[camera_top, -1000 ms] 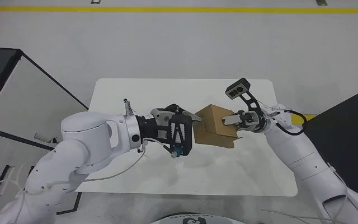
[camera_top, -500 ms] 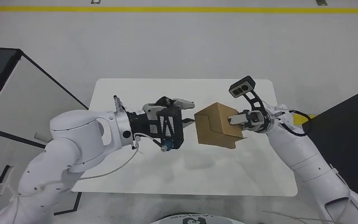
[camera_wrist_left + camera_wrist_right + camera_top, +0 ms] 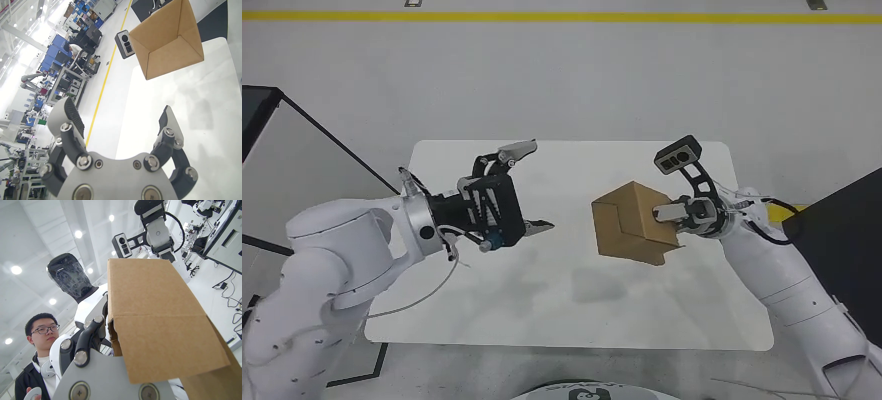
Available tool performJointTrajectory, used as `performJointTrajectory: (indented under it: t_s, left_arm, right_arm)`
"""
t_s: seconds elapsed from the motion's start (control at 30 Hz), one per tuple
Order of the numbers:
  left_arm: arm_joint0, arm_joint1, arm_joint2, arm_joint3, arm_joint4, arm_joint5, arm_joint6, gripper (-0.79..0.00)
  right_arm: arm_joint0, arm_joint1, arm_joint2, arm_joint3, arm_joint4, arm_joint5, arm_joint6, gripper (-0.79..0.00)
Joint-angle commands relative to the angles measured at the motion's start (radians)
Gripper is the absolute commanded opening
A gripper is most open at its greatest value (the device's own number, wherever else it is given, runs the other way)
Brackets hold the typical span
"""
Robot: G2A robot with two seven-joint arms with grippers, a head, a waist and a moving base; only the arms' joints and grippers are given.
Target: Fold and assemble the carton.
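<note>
The brown corrugated cardboard carton (image 3: 634, 222) hung tilted above the white round-cornered table (image 3: 572, 300), clear of the top, with its shadow falling below it. My right gripper (image 3: 670, 214) was clamped on a wall of the carton, on the side away from the other arm, and was its only support. The left gripper (image 3: 117, 106) stood well apart from the carton, facing its closed bottom, with its jaws spread wide and nothing in them.

I judged the step in hand to be drawing the left gripper back from that end, its flaps already folded in. I would move the left fingers clear of the folded flaps, holding the right clamp firm against twisting. Bare tabletop between the carton and the left gripper gave ample room to approach. The table edge beyond the carton, under the right arm, lay nearer.
</note>
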Motion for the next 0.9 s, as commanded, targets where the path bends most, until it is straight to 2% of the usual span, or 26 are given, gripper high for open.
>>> performJointTrajectory:
  t_s: [0.0,0.27,0.6,0.7,0.87]
  left_arm:
    - [0.025,0.003,-0.03,0.0,0.002,-0.013,0.022,0.0]
    - [0.084,0.011,-0.114,0.0,0.038,-0.063,0.071,0.0]
    - [0.084,0.011,-0.114,0.0,0.038,-0.063,0.071,0.0]
    - [0.084,0.011,-0.114,0.0,0.038,-0.063,0.071,0.0]
    - [0.084,0.011,-0.114,0.0,0.038,-0.063,0.071,0.0]
  right_arm:
    - [0.0,-0.001,0.005,0.004,0.001,0.0,-0.001,-0.785]
    - [0.009,-0.003,0.037,0.011,-0.039,0.0,-0.001,-0.785]
    - [0.009,-0.003,0.037,0.011,-0.039,0.0,-0.001,-0.785]
    - [0.054,0.01,0.102,-0.01,-0.21,-0.027,-0.039,-0.785]
    - [0.179,0.035,0.167,-0.04,-0.629,-0.018,-0.03,-0.785]
